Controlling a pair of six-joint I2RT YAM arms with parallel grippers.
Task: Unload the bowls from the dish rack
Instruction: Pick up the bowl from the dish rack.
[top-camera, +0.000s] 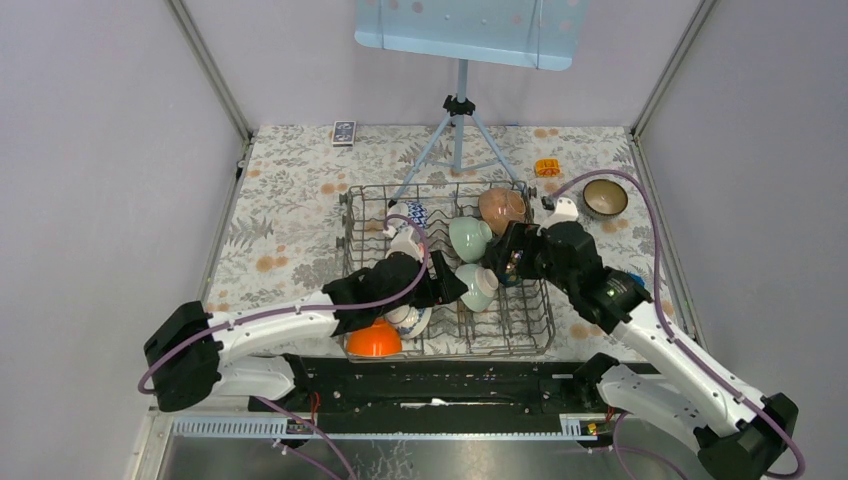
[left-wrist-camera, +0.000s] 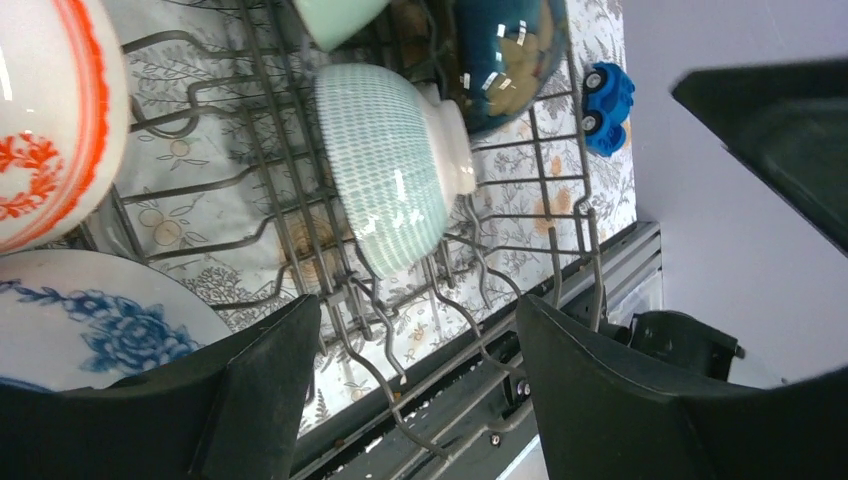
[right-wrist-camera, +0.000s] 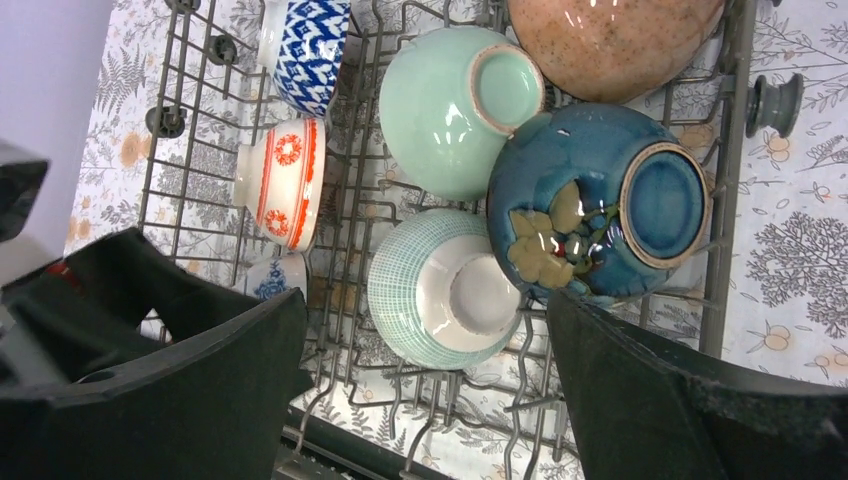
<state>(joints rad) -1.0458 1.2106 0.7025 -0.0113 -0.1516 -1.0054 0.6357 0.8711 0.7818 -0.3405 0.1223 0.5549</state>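
Note:
The grey wire dish rack (top-camera: 500, 350) holds several bowls on their sides. Among them are a green-checked bowl (right-wrist-camera: 445, 290), a dark blue glazed one (right-wrist-camera: 595, 205), a pale green one (right-wrist-camera: 455, 105) and a red-and-white one (right-wrist-camera: 280, 180). An orange bowl (top-camera: 374, 340) sits at the rack's near left corner. My left gripper (left-wrist-camera: 420, 390) is open above the rack, with the checked bowl (left-wrist-camera: 385, 165) just beyond its fingertips. From the right, my right gripper (right-wrist-camera: 425, 400) hangs open over the same bowl. Neither gripper holds anything.
A brown bowl with a tan inside (top-camera: 605, 197) stands on the floral cloth right of the rack. Behind the rack stand a blue-grey tripod (top-camera: 458, 130), a small deck of cards and an orange block (top-camera: 547, 167). A blue toy car (left-wrist-camera: 606, 105) lies beside the rack.

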